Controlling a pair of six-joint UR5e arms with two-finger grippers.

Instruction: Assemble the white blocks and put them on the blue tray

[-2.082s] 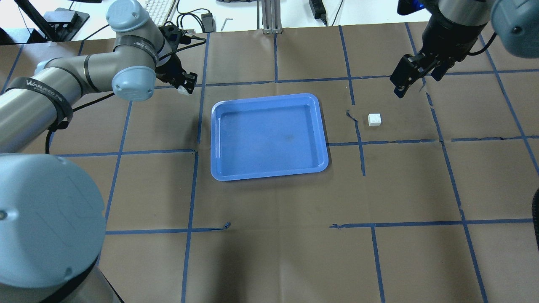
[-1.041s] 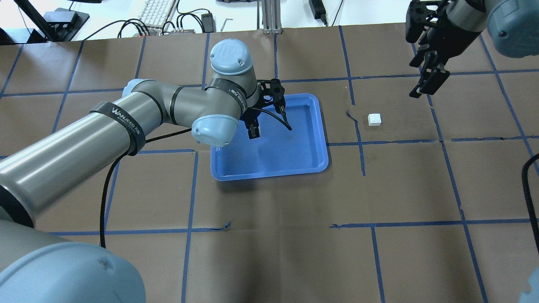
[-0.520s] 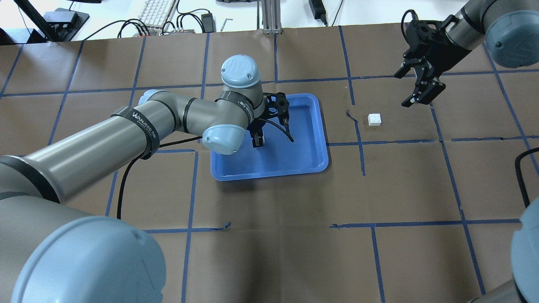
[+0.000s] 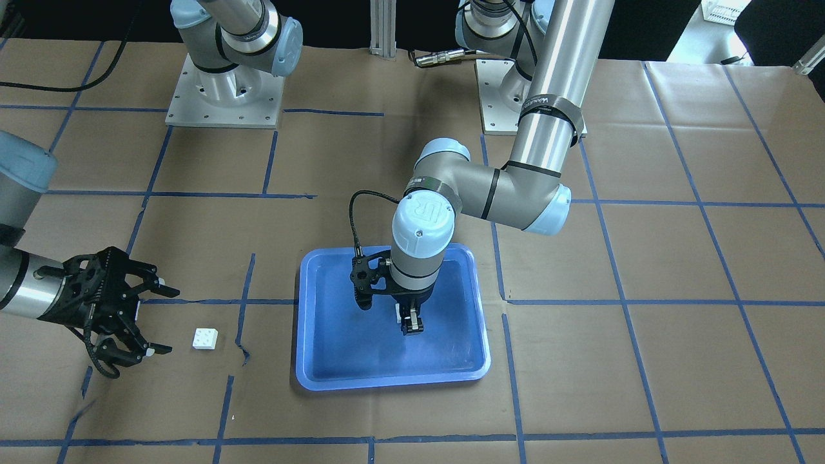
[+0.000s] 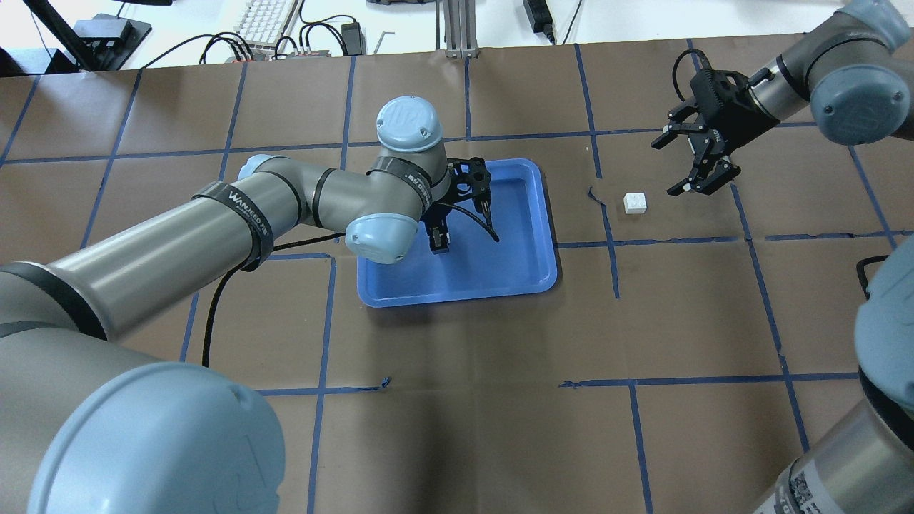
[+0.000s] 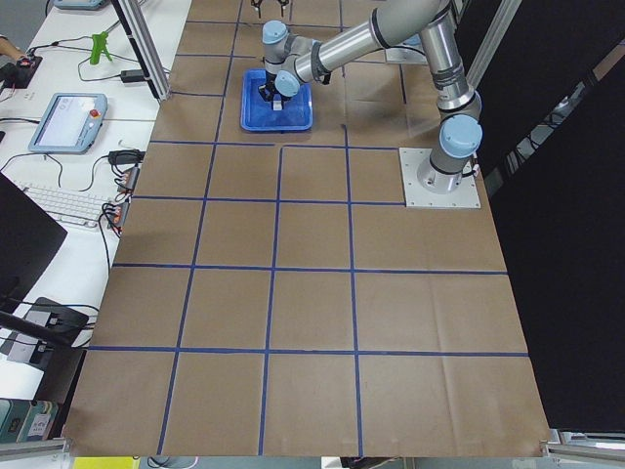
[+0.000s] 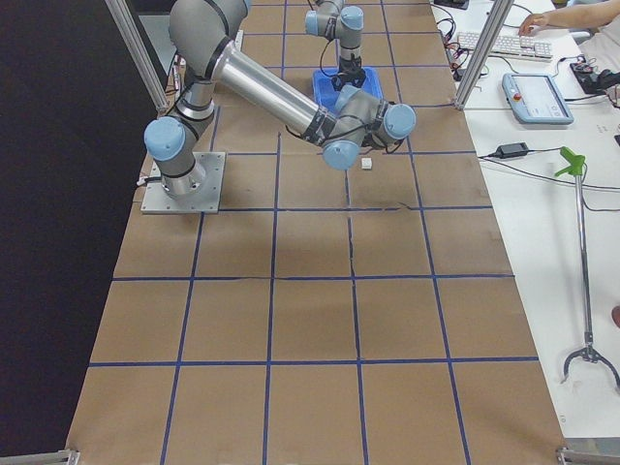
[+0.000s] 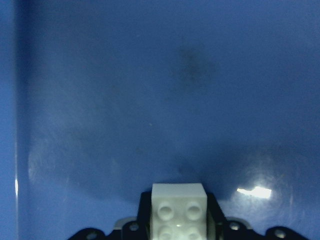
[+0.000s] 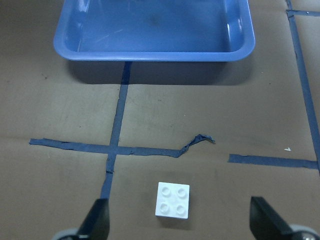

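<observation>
Two claws sat well apart on your table [image 5: 500, 428], with open brown paper around the right one. Your left claw [image 4: 408, 324] pointed straight down inside the blue tray [image 5: 457, 298], opening around the white block [image 8: 179, 210], whose studs faced the wrist camera. Bare tray floor spread out ahead of that claw and to both its sides, and the raised rim stood well clear of it. You could not tell whether the block touched the floor beneath. Your right claw [image 5: 665, 168] was spread wide, released, and low over the paper beside the tray. The loose white block [image 9: 173, 200] lay studs up just ahead of it, in line with the gap, apart from both fingers [image 9: 97, 222]. Beyond that block, seen from the claw, ran a wrinkled strip of blue tape [image 9: 150, 150], then more paper, then the tray's short rim.
</observation>
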